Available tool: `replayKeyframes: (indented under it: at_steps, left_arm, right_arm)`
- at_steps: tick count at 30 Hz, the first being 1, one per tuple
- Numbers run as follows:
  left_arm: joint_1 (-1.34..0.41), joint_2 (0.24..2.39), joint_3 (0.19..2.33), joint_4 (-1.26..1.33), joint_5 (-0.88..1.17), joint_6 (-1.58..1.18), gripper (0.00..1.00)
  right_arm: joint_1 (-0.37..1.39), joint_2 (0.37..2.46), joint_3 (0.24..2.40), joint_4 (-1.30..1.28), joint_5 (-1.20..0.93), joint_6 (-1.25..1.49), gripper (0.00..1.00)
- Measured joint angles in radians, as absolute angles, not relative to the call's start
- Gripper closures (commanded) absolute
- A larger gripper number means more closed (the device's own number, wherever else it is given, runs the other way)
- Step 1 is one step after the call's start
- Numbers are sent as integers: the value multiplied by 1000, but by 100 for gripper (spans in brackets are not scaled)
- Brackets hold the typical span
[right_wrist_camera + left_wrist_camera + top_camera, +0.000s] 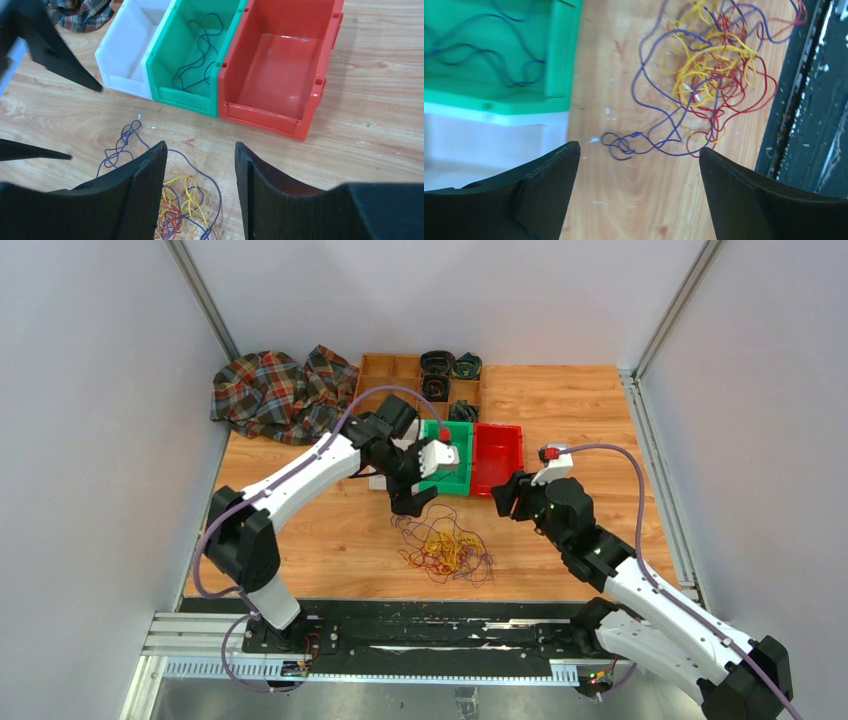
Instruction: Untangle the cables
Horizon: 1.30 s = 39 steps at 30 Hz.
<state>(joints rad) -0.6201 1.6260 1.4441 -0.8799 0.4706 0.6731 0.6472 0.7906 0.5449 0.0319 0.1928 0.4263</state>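
Cables (445, 552): a loose tangle of yellow, red and purple strands lying on the bench (585, 420), near its front edge and in front of the bins. In the left wrist view (709, 75) the yellow and red loops bunch together, and purple loops trail out towards the green bin.
Purple strand (200, 50): one curly length lying apart from the tangle, inside the green bin (182, 95).
Bins: white bin (120, 60), green bin and red bin (310, 100) stand touching side by side in a row.
Left gripper (410, 502): hangs over the far edge of the tangle, just in front of the green bin. Its jaws are spread wide with nothing between them (638, 148).
Right gripper (505, 498): sits to the right of the tangle, near the red bin's front. Its jaws are parted and grip nothing (200, 146).
Far edge of the bench: a crumpled plaid cloth (280, 395) lies beside a wooden tray (390, 370) that holds dark items too small to identify.
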Motion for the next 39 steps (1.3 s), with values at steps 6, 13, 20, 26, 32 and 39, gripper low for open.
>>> replayKeyframes:
  at_steps: [6,13,20,26,32,39]
  left_arm:
    - [-633,1737,1429,-918,558,749,4]
    - [-674,1843,1548,-916,625,825,6]
    - [-678,1890,1541,-916,685,884,20]
    - [-689,1890,1540,-918,730,902,64]
    - [-692,1886,1530,-900,722,866,88]
    - [-693,1776,1441,-835,604,725,99]
  right_arm:
    - [647,805,545,31,156,428,49]
    - [647,785,545,11,157,433,49]
    - [647,750,545,-27,162,433,49]
    - [647,750,545,-32,168,433,52]
    - [647,744,545,-37,168,434,52]
    - [647,716,545,-39,156,444,47]
